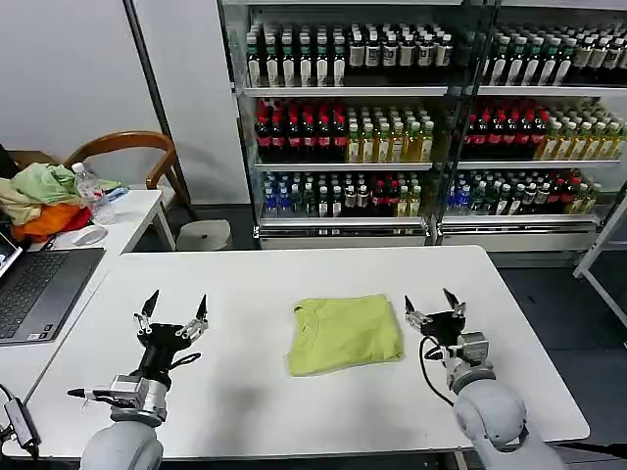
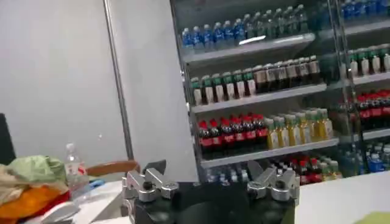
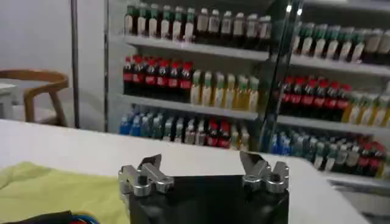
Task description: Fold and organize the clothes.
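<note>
With our left gripper [image 1: 174, 309] and right gripper [image 1: 434, 305] both spread wide and empty beside the folded T-shirt [image 1: 345, 333] mid-table [image 1: 245, 284], we risk a careless pinch dragging its layers apart.

My two arms end in rounded grey wrist housings. My left gripper [image 1: 174, 306] and right gripper [image 1: 435, 301] each carry two black pointed fingers on silver metal knuckles with dark screw heads, mounted on a black block. A thin black cable loops at each wrist, on the side facing the cloth.
</note>
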Robot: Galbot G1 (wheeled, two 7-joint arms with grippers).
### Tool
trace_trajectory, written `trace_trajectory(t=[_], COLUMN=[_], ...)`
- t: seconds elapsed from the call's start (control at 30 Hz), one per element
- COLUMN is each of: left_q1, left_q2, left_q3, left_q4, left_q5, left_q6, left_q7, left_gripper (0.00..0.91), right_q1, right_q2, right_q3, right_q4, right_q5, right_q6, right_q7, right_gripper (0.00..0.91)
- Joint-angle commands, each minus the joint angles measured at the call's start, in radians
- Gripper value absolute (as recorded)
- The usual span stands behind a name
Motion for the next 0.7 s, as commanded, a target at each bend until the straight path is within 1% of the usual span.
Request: trace_trajectory(t=[0.03, 0.1, 0.13, 0.33, 0.63, 0.7], left_q1=[-0.035, -0.036, -0.033, -0.069, -0.12, -0.127], left_q2=[0.011, 0.007, 0.006, -0.003, -0.008, -0.001], left_q3=[0.01, -0.014, -0.02, 0.007, 0.047, 0.055], left_q4=[0.046, 0.058, 0.059, 0.072, 0.109, 0.113], left_q5=[0.018, -0.012, -0.005, 0.001, 0.013, 0.012], left_q6=[-0.096, -0.139, -0.153, -0.156, -0.16, -0.155], left_q7=[0.077, 0.178, 0.199, 0.155, 0.158, 0.155], left_gripper=[0.907, 0.907, 0.907, 0.907, 0.907, 0.907], right_q1=[0.053, 0.053, 0.047, 0.015, -0.044, -0.054], right_q2=[-0.015, -0.015, -0.015, -0.01, -0.007, -0.004], right_q3=[0.056, 0.062, 0.067, 0.089, 0.118, 0.128], right_q4=[-0.049, -0.056, -0.06, -0.086, -0.066, -0.066], right_q5=[-0.073, -0.072, -0.072, -0.084, -0.09, -0.09], right_q6=[0.109, 0.12, 0.127, 0.16, 0.2, 0.224], right_q7=[-0.018, -0.02, -0.023, -0.031, -0.053, -0.062], right_gripper=[0.907, 0.907, 0.907, 0.907, 0.907, 0.907])
